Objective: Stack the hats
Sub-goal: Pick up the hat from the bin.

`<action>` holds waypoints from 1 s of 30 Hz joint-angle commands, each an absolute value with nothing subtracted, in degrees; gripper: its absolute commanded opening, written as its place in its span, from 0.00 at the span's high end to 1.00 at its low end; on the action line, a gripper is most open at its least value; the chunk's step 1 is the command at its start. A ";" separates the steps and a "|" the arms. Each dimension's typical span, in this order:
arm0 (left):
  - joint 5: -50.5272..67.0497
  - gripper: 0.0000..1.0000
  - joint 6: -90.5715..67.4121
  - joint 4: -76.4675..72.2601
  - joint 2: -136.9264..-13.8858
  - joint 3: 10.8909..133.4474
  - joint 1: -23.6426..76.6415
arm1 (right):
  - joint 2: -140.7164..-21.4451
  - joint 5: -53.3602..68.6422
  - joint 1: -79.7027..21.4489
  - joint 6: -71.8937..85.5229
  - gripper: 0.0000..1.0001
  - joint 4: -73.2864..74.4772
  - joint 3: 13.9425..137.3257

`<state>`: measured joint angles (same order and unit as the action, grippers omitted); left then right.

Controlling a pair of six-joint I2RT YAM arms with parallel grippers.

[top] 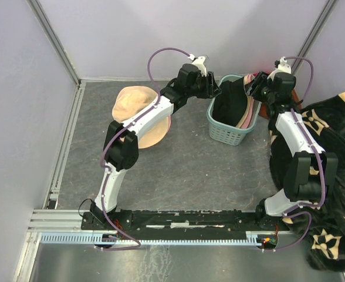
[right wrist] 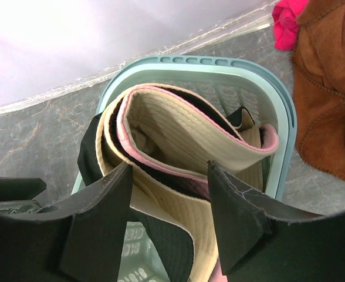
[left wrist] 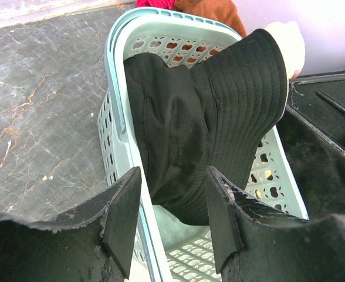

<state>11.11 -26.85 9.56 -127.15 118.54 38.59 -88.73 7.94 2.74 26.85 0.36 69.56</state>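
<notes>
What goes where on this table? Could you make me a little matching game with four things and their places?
Things:
1. black hat
2. tan hat
3. brown cloth
4. patterned blanket

Places:
A. heaped at the right edge of the table
B. standing inside the basket
C. lying on the open table, left of the basket
D. on the table just right of the basket, near the back wall

Pairs: 1-B, 2-C, 3-D, 4-A
</notes>
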 commanded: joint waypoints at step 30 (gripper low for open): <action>13.74 0.46 -31.86 2.73 -126.16 114.50 35.91 | -97.34 34.36 1.02 26.87 0.99 -17.52 71.24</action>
<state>14.06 -30.22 5.63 -127.90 115.68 36.38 -97.69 31.59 2.09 25.67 -13.74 71.02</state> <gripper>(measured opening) 0.542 0.045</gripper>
